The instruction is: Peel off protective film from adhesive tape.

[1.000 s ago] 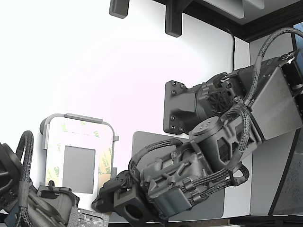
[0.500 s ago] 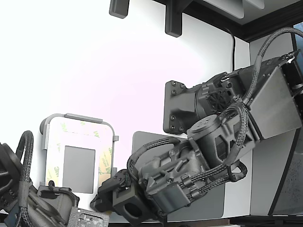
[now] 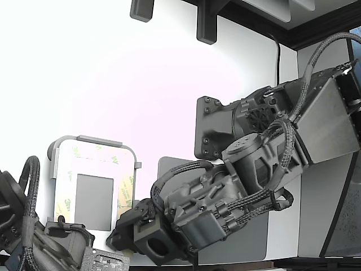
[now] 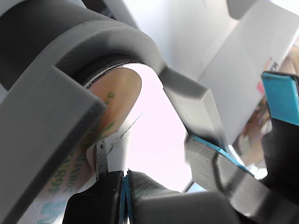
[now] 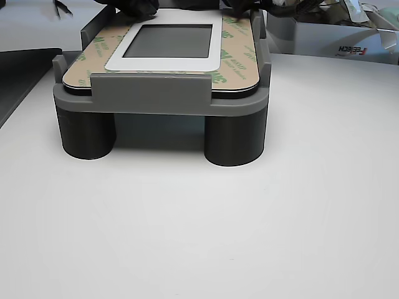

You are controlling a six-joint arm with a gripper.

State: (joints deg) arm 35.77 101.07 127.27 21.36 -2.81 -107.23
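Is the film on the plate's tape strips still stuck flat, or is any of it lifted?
Mostly flat: in the other view the film lies flat along the visible strips. The far corner is hidden behind the fingers, so cannot tell there.

Exterior view: table [image 3: 101,73] blown out to near-white, faint pink cast at centre; dark arm [image 3: 237,192] rendered sharp, little shadow detail. Wrist view: strong glare off plate in fixture [image 4: 117,51], middle overexposed; near parts soft, out of focus. Other view: even, diffuse light; soft shadow seen under fixture [image 5: 162,93]; focus sharp, far edge slightly blurred.
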